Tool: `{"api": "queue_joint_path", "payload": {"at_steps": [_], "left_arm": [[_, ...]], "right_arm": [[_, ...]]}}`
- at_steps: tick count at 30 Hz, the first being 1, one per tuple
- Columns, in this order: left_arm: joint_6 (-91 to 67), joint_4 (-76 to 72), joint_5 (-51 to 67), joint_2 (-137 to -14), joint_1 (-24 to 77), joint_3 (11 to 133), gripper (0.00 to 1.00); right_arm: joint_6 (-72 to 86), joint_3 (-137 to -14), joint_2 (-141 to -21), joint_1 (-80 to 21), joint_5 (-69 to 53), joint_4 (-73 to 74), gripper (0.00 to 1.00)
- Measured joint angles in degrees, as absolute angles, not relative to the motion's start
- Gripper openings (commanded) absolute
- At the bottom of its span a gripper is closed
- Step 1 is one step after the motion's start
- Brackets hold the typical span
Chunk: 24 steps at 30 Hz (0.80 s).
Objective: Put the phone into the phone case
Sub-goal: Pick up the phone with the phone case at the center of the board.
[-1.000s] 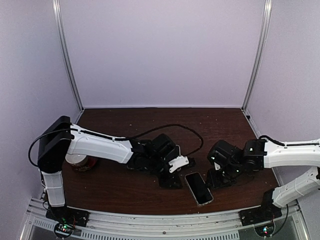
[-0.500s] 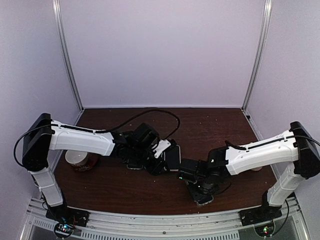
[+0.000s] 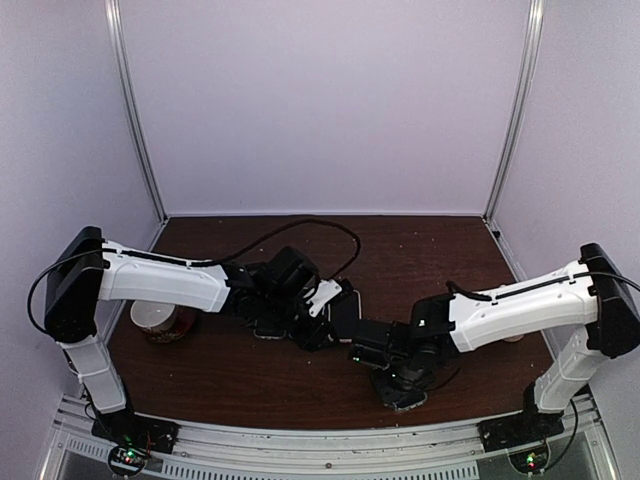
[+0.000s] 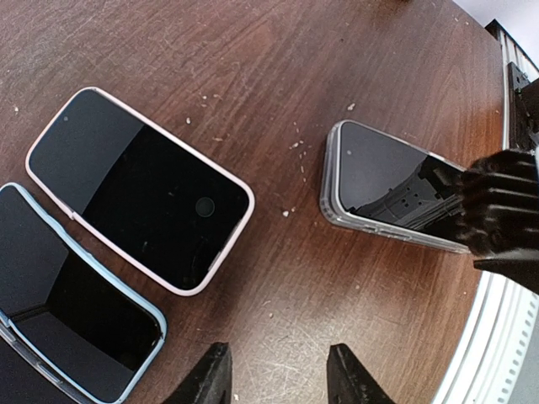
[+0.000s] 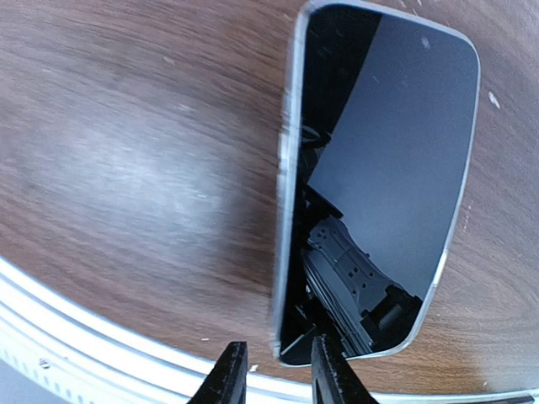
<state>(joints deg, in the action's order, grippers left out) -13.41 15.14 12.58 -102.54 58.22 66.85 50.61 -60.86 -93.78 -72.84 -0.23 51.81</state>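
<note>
- Near the front edge of the dark wooden worktop (image 4: 295, 67), right of middle: glossy black smartphone with a clear silvery rim (image 4: 379, 181).
- Straddling one long edge at its end: right claw (image 5: 276, 358), fingers narrowly apart; clamped or not, cannot tell.
- Toward the worktop's middle, well apart: pink-rimmed black phone case (image 4: 139, 189), just beside a blue-rimmed black slab (image 4: 67, 311).
- Over bare wood between case and smartphone: left claw (image 4: 282, 374), fingers apart, empty.
</note>
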Motion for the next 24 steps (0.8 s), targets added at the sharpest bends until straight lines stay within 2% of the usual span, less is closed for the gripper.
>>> {"api": "queue_joint_path", "payload": {"at_steps": [4, 8, 10, 11, 24], "left_arm": [[-13.4, 15.1, 12.6, -102.6, 58.2, 66.8, 0.43], [-13.4, 15.1, 12.6, -102.6, 58.2, 66.8, 0.43], [-13.4, 15.2, 12.6, -102.6, 58.2, 66.8, 0.43], [-13.4, 15.2, 12.6, -102.7, 58.2, 66.9, 0.43], [-12.9, 18.1, 11.3, -103.8, 58.2, 67.2, 0.42]], "right_arm": [[50.6, -61.9, -94.5, -73.0, -0.2, 51.9, 0.22], [50.8, -61.9, -96.9, -73.0, -0.2, 52.5, 0.18], [50.8, -61.6, -97.7, -73.0, -0.2, 52.6, 0.09], [50.9, -61.4, -97.7, -73.0, -0.2, 52.5, 0.00], [54.1, -53.7, -94.5, -73.0, -1.4, 44.4, 0.00]]}}
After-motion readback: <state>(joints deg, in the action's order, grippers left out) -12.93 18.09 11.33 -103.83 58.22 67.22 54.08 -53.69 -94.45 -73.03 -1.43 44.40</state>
